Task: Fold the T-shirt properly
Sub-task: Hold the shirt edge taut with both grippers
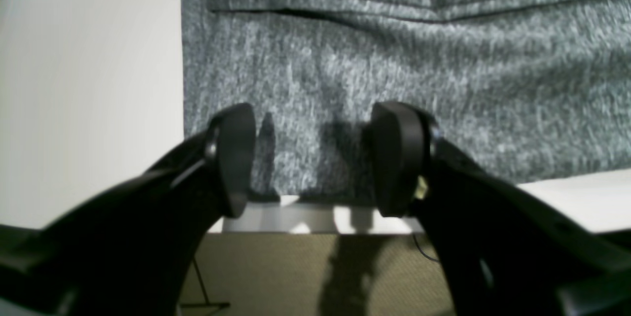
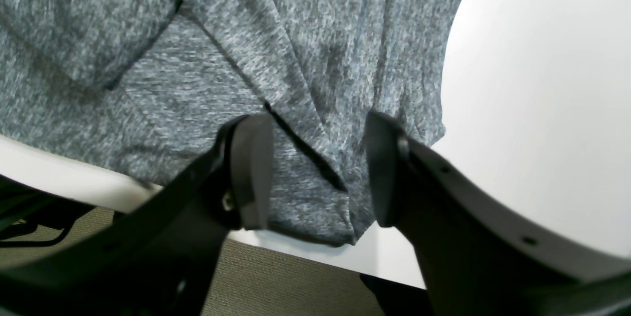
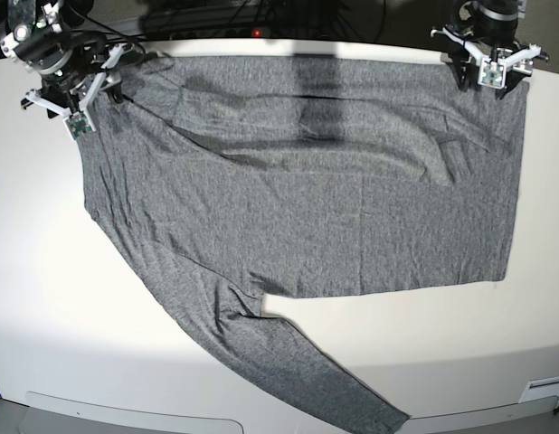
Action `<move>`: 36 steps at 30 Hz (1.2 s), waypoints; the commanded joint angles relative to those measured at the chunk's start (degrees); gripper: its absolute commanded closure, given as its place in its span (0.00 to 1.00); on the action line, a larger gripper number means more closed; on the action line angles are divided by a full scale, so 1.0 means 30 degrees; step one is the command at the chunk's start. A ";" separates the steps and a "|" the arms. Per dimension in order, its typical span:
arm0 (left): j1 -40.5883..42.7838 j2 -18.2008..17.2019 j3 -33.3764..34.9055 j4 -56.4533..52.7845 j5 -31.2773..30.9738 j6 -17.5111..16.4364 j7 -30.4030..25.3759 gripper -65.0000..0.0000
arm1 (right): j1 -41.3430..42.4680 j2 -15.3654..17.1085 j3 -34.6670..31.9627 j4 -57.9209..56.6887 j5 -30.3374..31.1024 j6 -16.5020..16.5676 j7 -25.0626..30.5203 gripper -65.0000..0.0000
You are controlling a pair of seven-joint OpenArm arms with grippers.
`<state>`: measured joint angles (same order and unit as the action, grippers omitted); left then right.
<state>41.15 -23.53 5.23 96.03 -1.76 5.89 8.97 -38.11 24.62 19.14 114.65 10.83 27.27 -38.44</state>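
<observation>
On the white table (image 3: pixel 44 298), heather-grey T-shirt (image 3: pixel 307 208) spread flat, wrinkled, one sleeve seemingly folded

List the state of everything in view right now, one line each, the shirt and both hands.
T-shirt: spread flat on the table, partly folded, one long sleeve trailing toward the near edge.
Left hand: open, over the shirt's corner at the table's far edge, gripping nothing.
Right hand: open, fingers either side of a shirt corner, not closed on it.
Table: white, shirt lying on it.

t-shirt (image 3: pixel 307 208) flat on table (image 3: pixel 62 316)
</observation>
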 commanded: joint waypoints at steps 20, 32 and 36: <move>-0.0488 -0.0109 -0.1056 0.1421 -0.0204 -0.0452 0.1705 0.44 | -0.0044 0.0248 0.0131 0.0372 0.1523 -0.0109 0.0277 0.53; -0.0073 -0.0787 -0.1880 0.1421 -0.0262 -0.0452 0.1450 0.44 | 0.0000 0.0248 0.0131 0.0372 0.1530 -0.0109 0.0291 0.53; -0.0124 -0.0852 -0.1880 0.1457 -0.0270 -0.0452 0.1392 0.44 | 0.0000 0.0248 0.0131 0.0372 0.1530 -0.0102 0.0299 0.53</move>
<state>40.32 -25.26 -0.05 99.66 -2.63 4.12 13.74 -38.09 24.64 19.14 114.76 15.14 27.27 -38.44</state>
